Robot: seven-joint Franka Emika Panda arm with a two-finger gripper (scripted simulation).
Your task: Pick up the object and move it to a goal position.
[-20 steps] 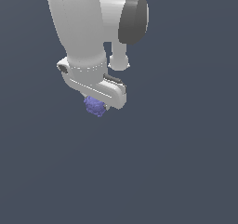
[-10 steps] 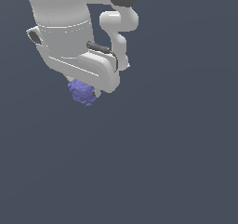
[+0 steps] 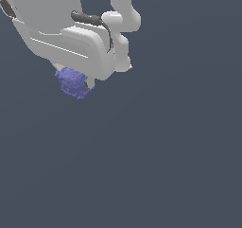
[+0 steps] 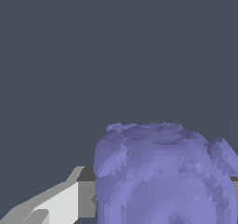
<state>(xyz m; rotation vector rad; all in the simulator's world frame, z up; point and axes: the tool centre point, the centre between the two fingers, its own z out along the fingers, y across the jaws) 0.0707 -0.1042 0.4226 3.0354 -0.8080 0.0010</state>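
Observation:
The object (image 3: 72, 82) is a small bumpy periwinkle lump. In the exterior view it hangs under the white hand of the arm, near the upper left, off the grey surface. My gripper (image 3: 75, 80) is shut on it; the hand hides most of the fingers. In the wrist view the object (image 4: 162, 176) fills the lower right, and one white finger (image 4: 56, 204) with a grey pad presses against its side. The other finger is hidden behind the lump.
A flat dark grey-blue surface (image 3: 156, 165) fills both views. The white arm links (image 3: 120, 23) take up the exterior view's upper left. No goal marker shows.
The arm and the held object have moved toward the exterior view's left and slightly up, and appear larger. The grip on the object is unchanged.

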